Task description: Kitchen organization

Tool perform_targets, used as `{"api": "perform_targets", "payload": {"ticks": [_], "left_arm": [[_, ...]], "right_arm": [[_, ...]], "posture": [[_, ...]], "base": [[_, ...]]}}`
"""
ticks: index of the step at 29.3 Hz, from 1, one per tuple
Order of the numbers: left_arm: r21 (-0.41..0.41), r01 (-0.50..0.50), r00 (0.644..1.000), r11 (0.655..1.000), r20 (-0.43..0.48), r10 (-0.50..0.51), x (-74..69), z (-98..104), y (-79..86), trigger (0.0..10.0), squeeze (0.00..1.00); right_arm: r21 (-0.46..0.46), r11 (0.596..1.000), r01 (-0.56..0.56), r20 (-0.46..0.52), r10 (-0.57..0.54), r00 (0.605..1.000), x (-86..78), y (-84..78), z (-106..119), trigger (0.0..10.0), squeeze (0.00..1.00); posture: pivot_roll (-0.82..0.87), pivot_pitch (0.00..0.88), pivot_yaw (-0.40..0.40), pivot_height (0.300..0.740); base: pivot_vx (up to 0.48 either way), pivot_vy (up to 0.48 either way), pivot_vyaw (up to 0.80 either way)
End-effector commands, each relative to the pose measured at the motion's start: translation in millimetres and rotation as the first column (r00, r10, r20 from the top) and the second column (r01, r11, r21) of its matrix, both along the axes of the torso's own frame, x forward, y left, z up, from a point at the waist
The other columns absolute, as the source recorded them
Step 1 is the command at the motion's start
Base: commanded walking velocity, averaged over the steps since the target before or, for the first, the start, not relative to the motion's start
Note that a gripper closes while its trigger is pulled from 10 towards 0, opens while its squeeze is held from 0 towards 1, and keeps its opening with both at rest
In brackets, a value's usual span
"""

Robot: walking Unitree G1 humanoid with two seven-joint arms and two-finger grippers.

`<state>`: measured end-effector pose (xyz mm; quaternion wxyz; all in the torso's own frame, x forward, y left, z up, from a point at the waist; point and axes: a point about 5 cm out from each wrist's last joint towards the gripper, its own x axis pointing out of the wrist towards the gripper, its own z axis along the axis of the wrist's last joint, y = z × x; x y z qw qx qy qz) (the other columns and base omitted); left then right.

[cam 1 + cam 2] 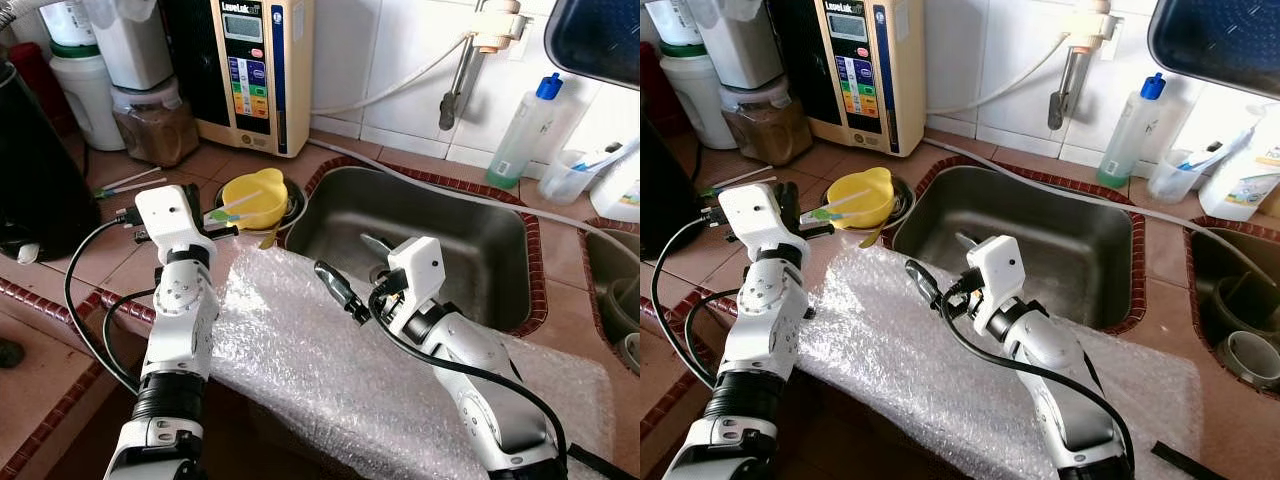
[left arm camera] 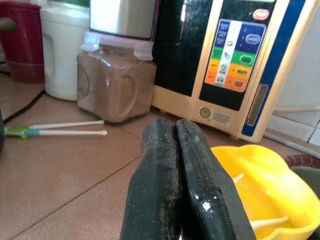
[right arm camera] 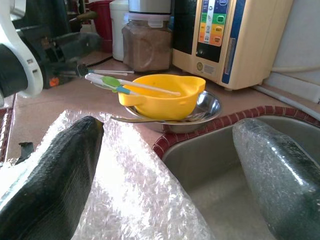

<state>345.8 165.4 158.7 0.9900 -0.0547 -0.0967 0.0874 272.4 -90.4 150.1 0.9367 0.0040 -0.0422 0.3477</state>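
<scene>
A yellow bowl (image 1: 255, 198) sits inside a steel bowl (image 3: 206, 107) on the tiled counter, just left of the sink (image 1: 470, 250). Green-handled sticks (image 3: 125, 86) lie across the yellow bowl. My left gripper (image 2: 175, 131) is shut on nothing and hovers low beside the bowl's left rim. My right gripper (image 1: 355, 268) is open and empty. It hangs above the edge of a bubble wrap sheet (image 1: 300, 350) at the sink's front left corner, pointing toward the bowls. One finger (image 3: 50, 175) is over the wrap, the other over the sink.
A water ioniser (image 1: 250, 70), a jar of brown powder (image 1: 155, 120) and white tubs line the back wall. More sticks (image 1: 130, 183) lie on the counter. A black appliance (image 1: 30, 170) stands at left. A soap bottle (image 1: 522, 135) and tap (image 1: 455, 90) are behind the sink.
</scene>
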Motion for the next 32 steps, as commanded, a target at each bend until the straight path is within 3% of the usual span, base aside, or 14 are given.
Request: {"api": "perform_targets", "payload": {"ticks": [1, 9, 14, 16, 17, 18, 19, 25, 32], "left_arm": [[0.027, 0.000, 0.999, 1.000, 0.043, -0.001, 0.9, 10.8, -1.9, 0.0, 0.00], [0.110, -0.002, 0.974, 0.994, 0.227, -0.024, -3.2, 42.9, -6.8, 0.0, 0.00], [0.186, 0.014, 0.958, 0.982, 0.280, -0.066, -5.1, 52.6, -15.0, 0.0, 0.00], [0.173, 0.014, 0.964, 0.985, 0.260, -0.059, -4.7, 50.9, -15.6, 0.0, 0.00], [0.148, -0.006, 0.971, 0.989, 0.238, -0.030, -5.0, 47.8, -11.6, 10.0, 0.00], [0.136, -0.019, 0.972, 0.990, 0.233, -0.014, -5.5, 46.6, -9.2, 10.0, 0.00], [0.108, -0.019, 0.974, 0.994, 0.225, -0.005, -6.9, 43.5, -4.7, 10.0, 1.00], [0.000, -0.106, 0.989, 0.994, 0.104, 0.105, -11.6, 16.9, 11.7, 10.0, 1.00], [-0.003, -0.052, 0.996, 0.999, 0.066, 0.052, -9.9, 5.5, -0.2, 10.0, 1.00]], "right_arm": [[-0.004, 1.000, 0.003, -0.011, -0.003, 1.000, 0.1, -0.8, -2.0, 10.0, 0.00], [-0.007, 1.000, 0.001, 0.000, -0.001, 1.000, 1.1, 1.9, -0.9, 10.0, 0.00], [-0.011, 1.000, -0.007, 0.006, 0.007, 1.000, 1.1, 4.3, 0.2, 10.0, 0.00], [-0.011, 1.000, -0.007, 0.006, 0.007, 1.000, 1.0, 4.5, -0.2, 10.0, 0.00], [-0.011, 1.000, -0.006, 0.005, 0.006, 1.000, 0.9, 4.3, -0.3, 10.0, 0.00], [-0.011, 1.000, -0.006, 0.005, 0.006, 1.000, 0.9, 4.2, -0.3, 10.0, 0.00], [-0.011, 1.000, -0.004, 0.004, 0.005, 1.000, 0.8, 4.0, -0.4, 10.0, 0.00], [-0.005, 1.000, -0.010, 0.001, 0.010, 1.000, 0.5, 6.1, -1.0, 10.0, 0.00], [-0.007, 1.000, -0.020, 0.007, 0.020, 1.000, 1.4, 8.1, 0.3, 10.0, 0.00]], "posture": [[0.02, 0.000, -0.023, 0.740], [0.02, 0.000, -0.024, 0.740], [0.02, 0.000, -0.030, 0.740], [0.02, 0.000, -0.028, 0.740], [0.02, 0.000, -0.028, 0.740], [0.02, 0.000, -0.028, 0.740], [0.02, 0.000, -0.027, 0.740], [0.02, 0.000, -0.029, 0.740], [0.02, 0.000, -0.030, 0.740]], "base": [[0.000, 0.000, 0.00], [0.000, 0.000, 0.00], [0.000, 0.000, 0.00], [0.000, 0.000, 0.00], [0.000, 0.000, 0.00], [0.000, 0.000, 0.00], [0.000, 0.000, 0.00], [0.000, 0.000, 0.00], [0.000, 0.000, 0.00]]}}
